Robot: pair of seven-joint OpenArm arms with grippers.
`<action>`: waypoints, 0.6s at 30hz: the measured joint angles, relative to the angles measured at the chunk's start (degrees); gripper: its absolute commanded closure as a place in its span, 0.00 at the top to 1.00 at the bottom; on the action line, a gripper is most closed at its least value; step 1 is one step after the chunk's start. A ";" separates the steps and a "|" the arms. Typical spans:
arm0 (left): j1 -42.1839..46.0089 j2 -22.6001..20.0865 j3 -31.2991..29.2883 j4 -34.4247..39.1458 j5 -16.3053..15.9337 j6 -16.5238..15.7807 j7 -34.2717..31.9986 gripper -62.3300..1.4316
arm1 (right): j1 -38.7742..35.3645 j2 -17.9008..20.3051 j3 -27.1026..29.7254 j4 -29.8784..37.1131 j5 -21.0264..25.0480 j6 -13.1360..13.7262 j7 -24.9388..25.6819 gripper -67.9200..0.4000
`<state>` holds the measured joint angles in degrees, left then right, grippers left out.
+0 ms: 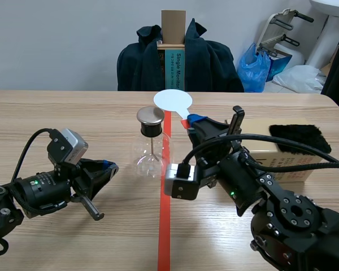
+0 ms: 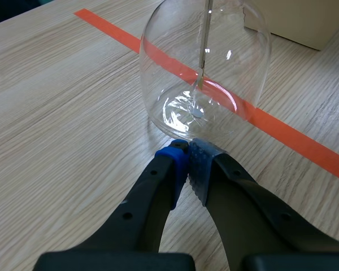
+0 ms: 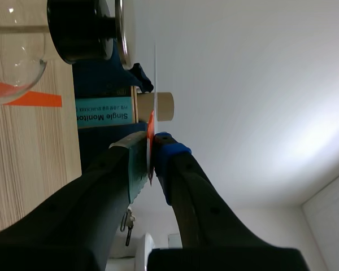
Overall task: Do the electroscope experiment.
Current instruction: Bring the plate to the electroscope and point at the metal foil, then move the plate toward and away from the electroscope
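**Right claw holds paddle by electroscope cap; left claw shut left of flask**

The electroscope (image 1: 151, 145) stands on the table (image 1: 73, 113), just left of the orange-red tape line. It is 1 clear glass flask with a black stopper (image 1: 151, 129), a metal cap (image 1: 151, 116) on top and a thin rod (image 2: 203, 45) hanging inside.

The right gripper (image 1: 193, 121) pinches the red handle (image 1: 185, 123) of a white disc (image 1: 172, 100) between its 2 pads. The disc sits raised, near the cap; the right wrist view shows a gap between them.

The left gripper (image 2: 187, 164) lies low over the table with its 2 fingers pressed together on nothing. Its tips are a little to the left of the flask, with a clear gap between.

A cardboard box (image 1: 282, 164) with a black brush (image 1: 299, 137) on it sits behind the right arm.
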<state>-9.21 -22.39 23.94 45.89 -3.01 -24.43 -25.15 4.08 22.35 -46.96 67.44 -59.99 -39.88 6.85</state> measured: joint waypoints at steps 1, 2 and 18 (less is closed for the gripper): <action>0.00 0.00 0.00 0.00 0.00 0.04 0.00 0.07 | 0.00 -0.02 0.00 0.00 0.00 0.00 0.98 0.02; 0.00 0.00 0.00 0.00 0.00 0.52 0.00 0.07 | 0.00 0.00 0.00 0.00 0.00 0.00 2.08 0.02; 0.00 0.00 0.00 0.00 0.00 1.49 0.00 0.07 | 0.00 0.00 0.00 0.00 -0.02 0.00 9.29 0.02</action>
<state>-9.21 -22.39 23.94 45.89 -3.01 -22.94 -25.15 4.08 22.35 -46.96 67.44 -60.01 -39.88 16.14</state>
